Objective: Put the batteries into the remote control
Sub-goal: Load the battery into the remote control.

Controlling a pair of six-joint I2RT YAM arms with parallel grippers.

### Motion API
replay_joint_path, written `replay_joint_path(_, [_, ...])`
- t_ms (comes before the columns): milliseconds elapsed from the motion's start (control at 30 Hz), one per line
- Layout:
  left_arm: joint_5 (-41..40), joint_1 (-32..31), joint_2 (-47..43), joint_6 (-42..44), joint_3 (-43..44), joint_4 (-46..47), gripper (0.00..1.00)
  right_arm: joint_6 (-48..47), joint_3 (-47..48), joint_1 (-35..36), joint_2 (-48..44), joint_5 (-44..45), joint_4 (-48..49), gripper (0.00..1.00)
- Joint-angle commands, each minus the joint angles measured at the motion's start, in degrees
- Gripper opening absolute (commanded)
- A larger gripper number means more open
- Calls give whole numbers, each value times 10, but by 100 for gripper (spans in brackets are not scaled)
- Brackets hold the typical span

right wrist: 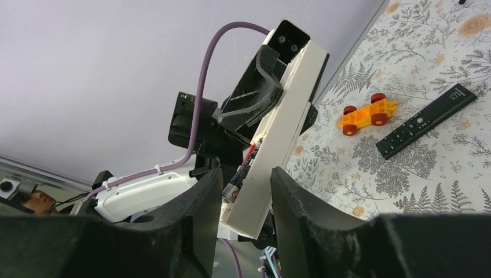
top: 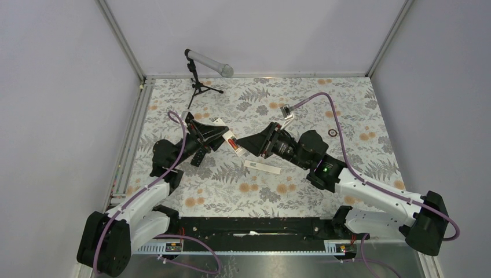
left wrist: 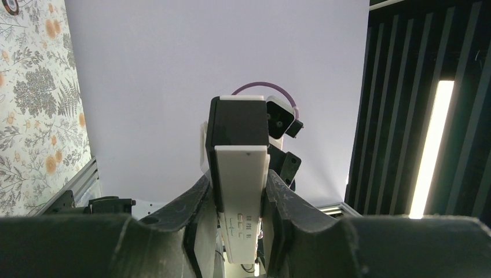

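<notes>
A white remote control (top: 233, 142) hangs in the air over the middle of the table, and my left gripper (top: 215, 134) is shut on it. In the left wrist view the remote control (left wrist: 242, 185) is pinched between both fingers of that gripper (left wrist: 240, 200). A battery (right wrist: 238, 180) with a metallic end and a red stripe lies in the open compartment at the remote control's (right wrist: 289, 116) free end. My right gripper (right wrist: 246, 188) is closing across this end, one finger at the battery and the other at the white back. Other batteries are out of view.
A flat white cover strip (top: 262, 167) lies on the floral table below the grippers. A black remote (right wrist: 427, 120) and an orange toy car (right wrist: 363, 113) lie on the table beyond. A microphone on a stand (top: 208, 62) is at the back, and a small ring (top: 332, 132) is to the right.
</notes>
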Motion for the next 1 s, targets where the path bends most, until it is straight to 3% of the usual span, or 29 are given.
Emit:
replay_joint_path(0, [-6, -1, -16, 3, 9, 35, 0, -1, 26, 4, 11, -4, -13, 43])
replay_joint_path(433, [-3, -1, -27, 5, 13, 30, 0, 2, 38, 4, 29, 2, -43, 41])
replay_joint_path(700, [-5, -1, -29, 20, 6, 13, 0, 18, 33, 3, -4, 23, -41, 76])
replay_joint_path(967, [-6, -1, -25, 24, 6, 13, 0, 27, 11, 3, -3, -4, -7, 82])
